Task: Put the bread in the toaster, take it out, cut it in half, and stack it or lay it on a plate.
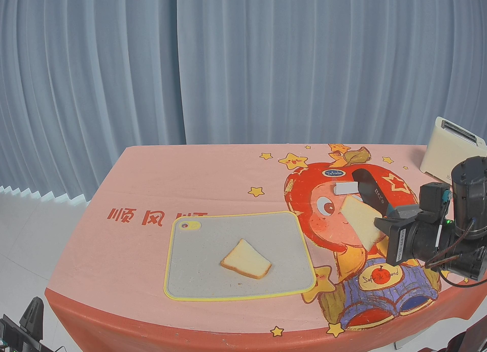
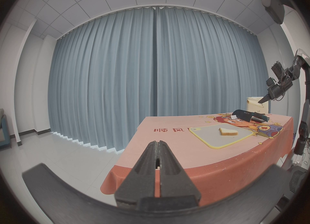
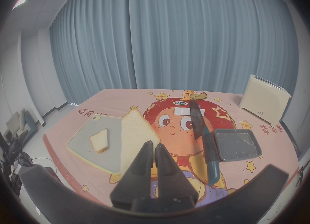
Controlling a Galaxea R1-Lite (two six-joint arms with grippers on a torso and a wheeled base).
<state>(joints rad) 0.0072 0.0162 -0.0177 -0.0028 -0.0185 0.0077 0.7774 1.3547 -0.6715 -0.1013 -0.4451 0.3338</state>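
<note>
Pink cloth covers the table [image 1: 203,175]; the grey cutting board [image 1: 213,262] carries one bread half [image 1: 246,260] lying flat; the grey plate [image 3: 237,144] sits beyond the knife [image 3: 201,131] from the board; the right gripper [image 3: 154,147], nearer the plate, pinches the other half [image 1: 361,220] upright above the cloth, between board and plate; the left gripper [image 2: 158,149], closed and empty, hangs off the table's near left corner.

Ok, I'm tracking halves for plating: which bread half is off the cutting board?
The bread half pinched in the right gripper, held above the tablecloth; the other half lies flat on the cutting board.
</note>
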